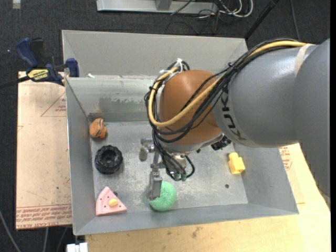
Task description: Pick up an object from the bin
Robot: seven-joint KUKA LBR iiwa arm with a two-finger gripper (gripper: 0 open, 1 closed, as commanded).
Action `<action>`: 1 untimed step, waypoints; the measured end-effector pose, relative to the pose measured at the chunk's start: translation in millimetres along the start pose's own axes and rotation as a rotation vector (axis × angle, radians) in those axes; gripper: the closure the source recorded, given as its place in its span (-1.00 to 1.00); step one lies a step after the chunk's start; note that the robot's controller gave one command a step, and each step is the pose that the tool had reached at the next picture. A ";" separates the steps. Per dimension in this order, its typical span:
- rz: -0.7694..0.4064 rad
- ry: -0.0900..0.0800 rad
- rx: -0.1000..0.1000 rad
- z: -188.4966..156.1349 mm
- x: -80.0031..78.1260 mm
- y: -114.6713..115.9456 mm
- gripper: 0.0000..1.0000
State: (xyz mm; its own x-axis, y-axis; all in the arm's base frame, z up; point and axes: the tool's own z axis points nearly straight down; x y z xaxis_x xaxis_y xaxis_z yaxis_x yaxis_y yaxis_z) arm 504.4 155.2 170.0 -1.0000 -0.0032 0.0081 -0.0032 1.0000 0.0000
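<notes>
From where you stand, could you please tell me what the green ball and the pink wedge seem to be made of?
Green ball: probably foam or soft rubber; matte, slightly rough-looking surface with no shine. Pink wedge: likely plastic, possibly foam; smooth, even colour and crisp edges.

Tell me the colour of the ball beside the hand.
The ball is green, best seen in the camera view.

Round green ball (165, 197) by front wall of bin (210, 217)

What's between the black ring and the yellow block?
The gripper sits between them, right by the green ball, as the camera view shows.
</notes>
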 end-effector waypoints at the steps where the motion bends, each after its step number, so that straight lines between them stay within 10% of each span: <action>1: 0.003 -0.008 -0.001 -4.3 -2.0 -0.7 -1.00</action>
State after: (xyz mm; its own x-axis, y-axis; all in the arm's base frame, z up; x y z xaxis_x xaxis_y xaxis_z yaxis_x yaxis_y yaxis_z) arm 506.4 154.5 174.2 -1.0000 -0.0004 0.0002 -0.0004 1.0000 0.0014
